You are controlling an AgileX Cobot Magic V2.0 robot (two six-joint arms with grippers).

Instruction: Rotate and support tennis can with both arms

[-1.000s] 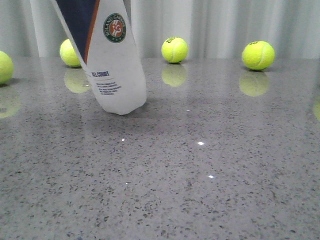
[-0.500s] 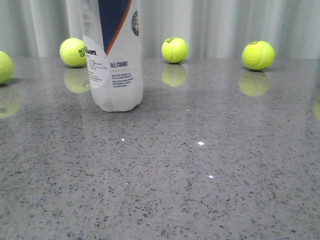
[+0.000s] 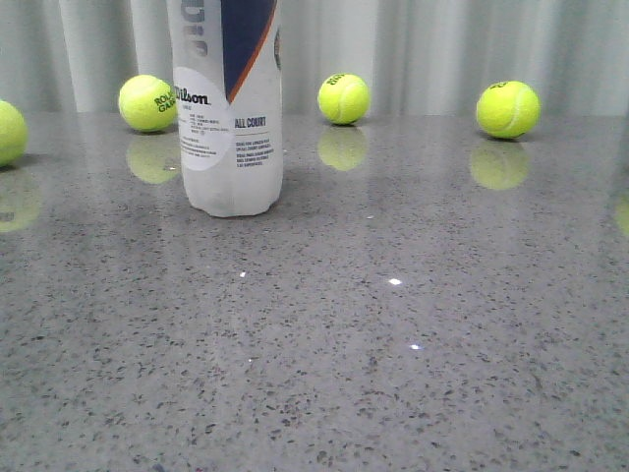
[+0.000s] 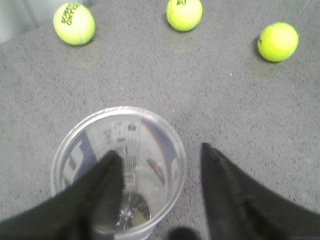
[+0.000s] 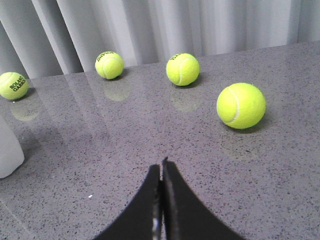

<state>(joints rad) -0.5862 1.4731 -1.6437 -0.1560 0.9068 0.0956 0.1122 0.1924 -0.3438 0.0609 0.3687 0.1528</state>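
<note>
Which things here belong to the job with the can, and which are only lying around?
Belong to the job:
- tennis can, upright on the table
- left hand, open at the can's open top
- right hand, shut, apart from the can

Lying about:
- tennis balls, e.g. and
</note>
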